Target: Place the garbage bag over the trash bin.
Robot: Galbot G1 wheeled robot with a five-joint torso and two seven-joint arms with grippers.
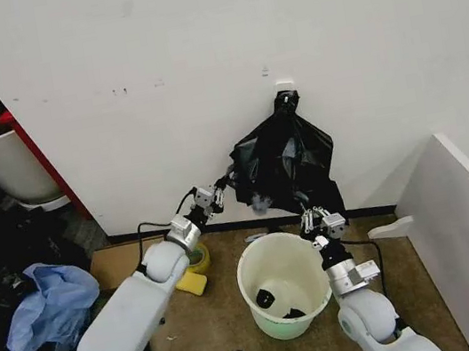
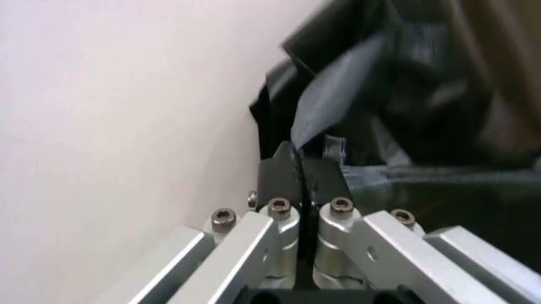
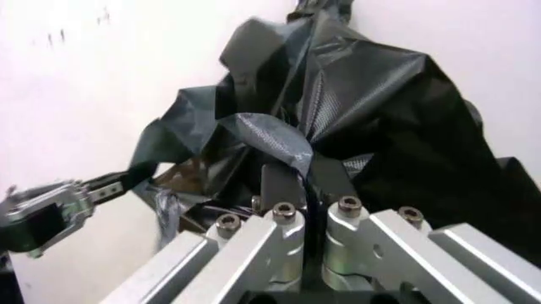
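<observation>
Both sets of fingers clenched on the thin glossy black plastic garbage bag (image 1: pixel 285 162): left gripper (image 1: pixel 218 187) on its left edge, right gripper (image 1: pixel 318 215) on its bottom hem. Bag hangs on the wall above the round white plastic trash bin (image 1: pixel 284 298). Step: pull-off. Next, probably: free it, spread the mouth over the rim.

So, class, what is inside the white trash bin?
Inside the trash bin, two small dark scraps lie on its pale floor; what they are can't be told. Its near inner wall is hidden. The garbage bag hangs above, outside it.
</observation>
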